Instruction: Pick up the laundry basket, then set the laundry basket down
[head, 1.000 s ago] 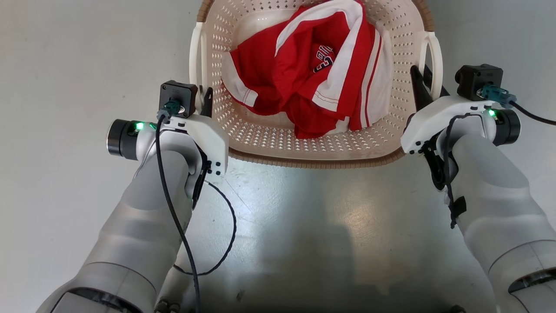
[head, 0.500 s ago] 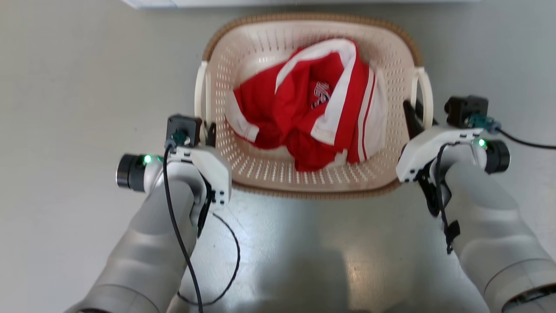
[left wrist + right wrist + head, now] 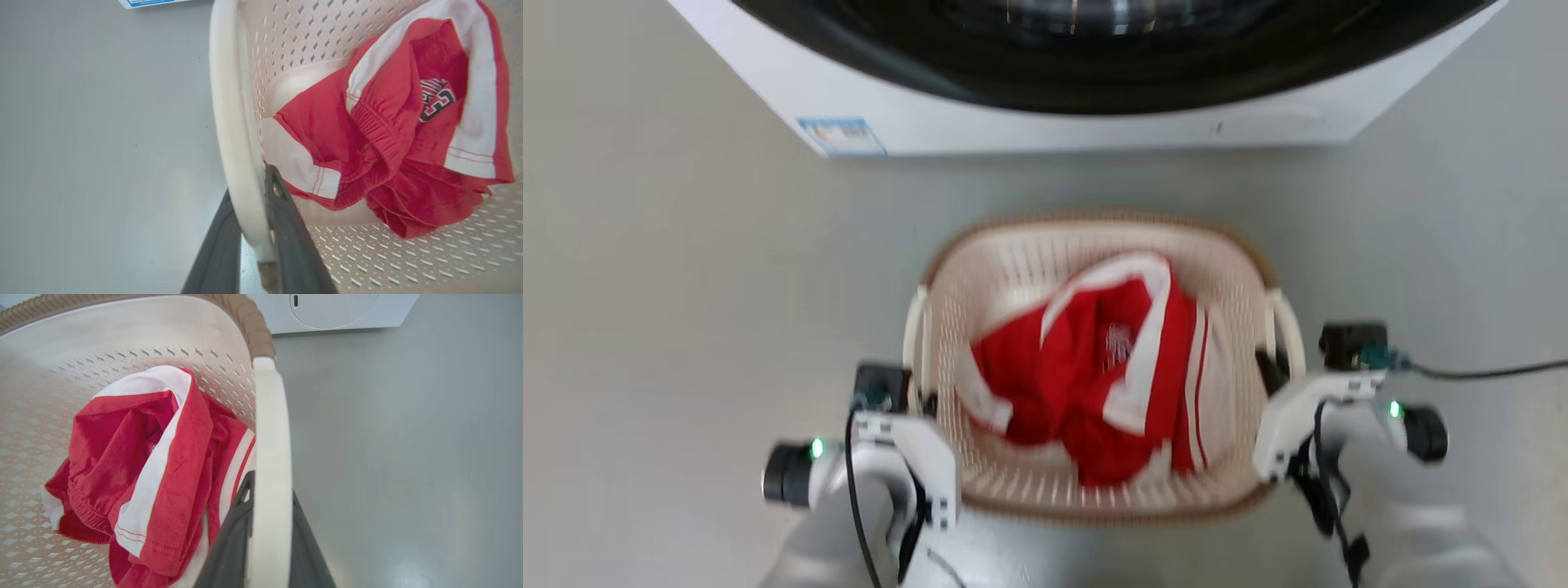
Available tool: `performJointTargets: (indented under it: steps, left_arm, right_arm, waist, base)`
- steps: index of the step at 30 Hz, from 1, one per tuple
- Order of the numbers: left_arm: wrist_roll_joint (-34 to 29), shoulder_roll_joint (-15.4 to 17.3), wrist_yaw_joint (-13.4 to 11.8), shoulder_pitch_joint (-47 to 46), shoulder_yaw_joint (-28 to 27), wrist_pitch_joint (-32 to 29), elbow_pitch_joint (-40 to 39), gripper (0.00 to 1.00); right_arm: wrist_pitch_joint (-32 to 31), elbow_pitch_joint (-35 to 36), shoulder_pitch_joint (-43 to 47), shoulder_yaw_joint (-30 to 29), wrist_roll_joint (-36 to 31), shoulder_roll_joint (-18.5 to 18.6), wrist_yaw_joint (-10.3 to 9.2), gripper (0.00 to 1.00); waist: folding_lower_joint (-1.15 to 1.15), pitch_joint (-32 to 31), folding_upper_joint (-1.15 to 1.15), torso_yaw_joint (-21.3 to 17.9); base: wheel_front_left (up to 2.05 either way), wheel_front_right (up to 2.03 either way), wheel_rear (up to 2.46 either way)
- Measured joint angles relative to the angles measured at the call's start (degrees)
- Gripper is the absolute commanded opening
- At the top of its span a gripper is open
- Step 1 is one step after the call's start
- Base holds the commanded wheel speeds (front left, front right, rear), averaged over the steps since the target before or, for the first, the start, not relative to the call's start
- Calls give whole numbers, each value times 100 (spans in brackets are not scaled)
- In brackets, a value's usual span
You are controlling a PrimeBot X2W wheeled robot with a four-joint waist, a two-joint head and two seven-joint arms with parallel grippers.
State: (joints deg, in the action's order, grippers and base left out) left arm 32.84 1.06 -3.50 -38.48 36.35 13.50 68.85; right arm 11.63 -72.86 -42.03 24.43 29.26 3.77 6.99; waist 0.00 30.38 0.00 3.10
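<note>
Head view, blurred: the laundry basket point(image 3: 1013, 278) lies between the two arms, in front of a white washing machine point(image 3: 1094, 122) and above the grey floor point(image 3: 686, 286). Whether its base rests on the floor or hangs clear cannot be told. A red and white garment point(image 3: 1094, 384) lies crumpled inside.

Left side: the left gripper point(image 3: 249, 183) is narrowed onto the left handle point(image 3: 226, 102). One dark finger runs outside the white loop and the other inside it, next to the perforated wall. Both fingers touch the loop, with no gap visible.

Right side: the right gripper point(image 3: 271, 486) is closed in the same way around the right handle point(image 3: 271, 437), with one finger on each face of the loop.

Reason for the hold: the basket is wider than either gripper can span, and the loops are its only thin parts. Clamping one loop per arm likely shares the load and keeps the rim level, so the garment stays in place.

Step in hand: probably the lift or carry phase, since both grips are made and neither is released.

Caution: both grippers hold the loops at the ends nearest the robot. The far side, toward the machine, may therefore tend to droop. The arms should move together at an equal rate, because uneven motion could twist a loop out of the fingers.
</note>
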Motion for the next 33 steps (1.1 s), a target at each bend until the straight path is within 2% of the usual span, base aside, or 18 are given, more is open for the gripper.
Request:
performJointTargets:
  steps: [10, 21, 27, 33]
  left_arm:
    - [527, 5, -36, 1082, 488, -254, 9, 0]
    - [708, 8, -53, 1890, 743, -291, 224, 0]
    - [780, 4, -53, 2198, 839, -310, 282, 0]
    - [861, 14, -62, 2232, 912, -344, 299, 0]
  right_arm:
    - [-425, -19, 1056, 594, 548, -36, 0, 0]
    - [-661, 148, 1960, 1223, 1189, -60, -1, 0]
    - [-692, 149, 2255, 1489, 1501, -68, -1, 0]
    - [-692, 149, 2309, 1707, 1691, -69, -2, 0]
  waist:
    - [0, -1208, 0, -3]
    - [0, -2442, 0, -52]
    - [0, -2947, 0, -96]
    - [0, -3141, 0, -109]
  base:
    - [0, 0, 0]
    - [0, 0, 0]
    - [0, 0, 0]
    - [0, 0, 0]
